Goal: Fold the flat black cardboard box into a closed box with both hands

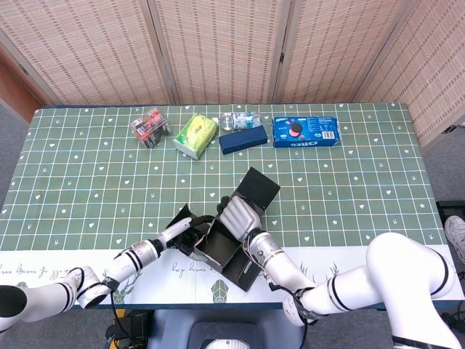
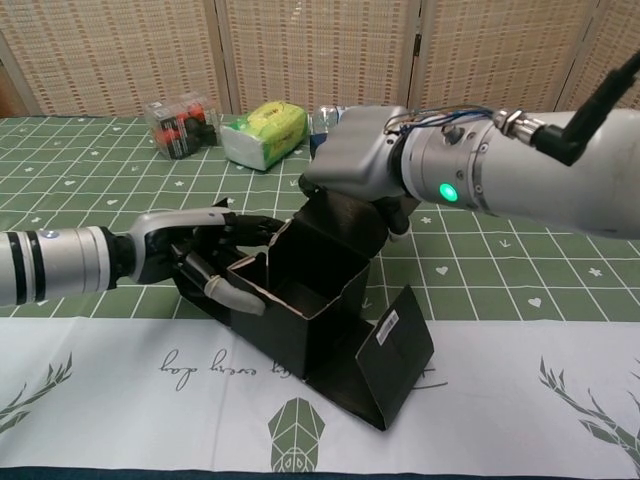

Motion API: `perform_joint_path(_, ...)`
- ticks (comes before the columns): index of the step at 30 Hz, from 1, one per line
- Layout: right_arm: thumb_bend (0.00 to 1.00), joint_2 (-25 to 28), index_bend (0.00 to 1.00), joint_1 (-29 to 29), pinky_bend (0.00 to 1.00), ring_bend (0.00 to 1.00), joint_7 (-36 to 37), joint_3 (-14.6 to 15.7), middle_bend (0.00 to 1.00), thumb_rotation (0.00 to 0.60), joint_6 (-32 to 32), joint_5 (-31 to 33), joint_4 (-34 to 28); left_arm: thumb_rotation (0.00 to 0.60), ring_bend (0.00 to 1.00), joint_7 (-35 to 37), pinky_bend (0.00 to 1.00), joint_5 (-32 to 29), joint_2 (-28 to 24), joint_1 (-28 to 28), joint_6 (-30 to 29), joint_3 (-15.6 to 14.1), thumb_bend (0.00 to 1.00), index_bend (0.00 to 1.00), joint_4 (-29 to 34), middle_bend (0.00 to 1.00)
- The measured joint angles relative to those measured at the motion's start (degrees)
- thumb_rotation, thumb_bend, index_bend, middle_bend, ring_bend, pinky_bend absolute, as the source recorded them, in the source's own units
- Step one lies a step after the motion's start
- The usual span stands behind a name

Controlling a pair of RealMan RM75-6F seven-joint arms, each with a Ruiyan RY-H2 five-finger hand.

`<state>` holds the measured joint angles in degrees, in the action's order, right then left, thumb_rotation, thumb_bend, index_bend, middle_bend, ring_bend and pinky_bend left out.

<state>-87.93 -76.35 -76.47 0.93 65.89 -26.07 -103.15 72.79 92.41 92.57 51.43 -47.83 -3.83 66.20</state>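
Observation:
The black cardboard box (image 2: 300, 315) (image 1: 221, 251) stands half-formed near the table's front edge, its top open and one flap (image 2: 395, 355) hanging down toward the front. Its rear lid flap (image 1: 258, 189) tilts up behind. My left hand (image 2: 205, 265) (image 1: 185, 229) grips the box's left wall, fingers wrapped over the rim and a side flap. My right hand (image 2: 360, 165) (image 1: 238, 214) presses down on the rear wall and lid from above, fingers hidden behind the cardboard.
Along the far side lie a clear pack of red items (image 1: 150, 127), a green tissue packet (image 1: 196, 135), a plastic bottle (image 1: 243, 118), a dark blue box (image 1: 243, 139) and an Oreo pack (image 1: 305, 131). A white runner (image 2: 130, 380) covers the front edge.

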Motion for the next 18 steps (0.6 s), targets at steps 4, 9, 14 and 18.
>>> perform_joint_path(4,0.25,0.68,0.00,0.48,0.98,0.82,1.93,-0.48,0.18,0.600,-0.38,-0.44,-0.44,0.600,0.60,-0.72,0.88,-0.49,-0.04,-0.29,-0.17,0.00,0.11,0.18,0.06,0.19)
perform_joint_path(9,0.23,2.35,0.00,1.75,0.98,0.79,6.83,-1.77,0.07,0.600,-0.90,-2.79,-1.78,0.600,0.60,-1.89,0.88,-0.88,-0.12,-0.70,-0.43,-0.01,0.11,0.18,0.55,0.19)
perform_joint_path(14,0.22,4.20,0.00,3.54,0.98,0.77,11.91,-2.69,0.02,0.600,-1.15,-6.83,-3.61,0.600,0.60,-3.33,0.89,-1.50,-0.08,-1.10,-0.58,0.18,0.11,0.18,0.91,0.19)
perform_joint_path(18,0.21,6.02,0.00,5.29,0.98,0.77,15.93,-3.26,0.00,0.600,-1.05,-10.90,-5.65,0.600,0.60,-4.57,0.89,-2.24,-0.09,-1.49,-0.64,0.52,0.11,0.18,1.28,0.19)
